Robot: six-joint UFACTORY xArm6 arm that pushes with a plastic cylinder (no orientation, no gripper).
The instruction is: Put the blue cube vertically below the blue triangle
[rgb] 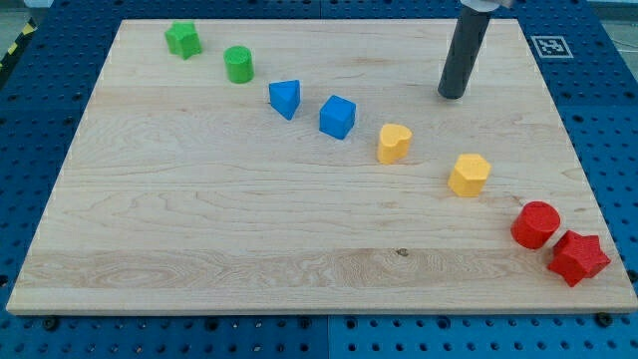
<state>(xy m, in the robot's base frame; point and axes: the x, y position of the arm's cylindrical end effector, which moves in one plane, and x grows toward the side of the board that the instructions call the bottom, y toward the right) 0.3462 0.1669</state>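
Observation:
The blue cube sits on the wooden board just right of and slightly below the blue triangle; the two are apart by a small gap. My tip rests on the board at the upper right, well to the right of the blue cube and above the yellow blocks, touching no block.
A green star and a green cylinder lie at the upper left. A yellow heart and a yellow hexagon lie right of centre. A red cylinder and a red star sit at the lower right, near the board's edge.

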